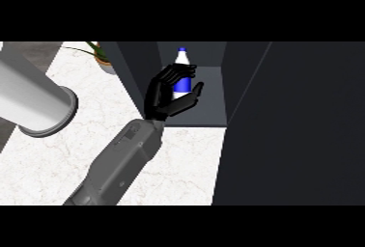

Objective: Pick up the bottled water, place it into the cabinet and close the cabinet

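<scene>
White marble table (pixel 64 159) carries a grey forearm that runs up from its near edge toward the open cabinet (pixel 206 103) at the far side. Its black hand (pixel 165 99) curls in front of the bottled water (pixel 182 72), which stands upright on the cabinet's grey shelf. A potted plant (pixel 101 57) sits at the table's far edge, left of the cabinet.

Beneath our hand (pixel 165 99) the counter (pixel 57 164) looks like veined white marble; the cabinet (pixel 285 120) beside it matt dark grey; the bottle (pixel 182 72) glossy plastic.
</scene>
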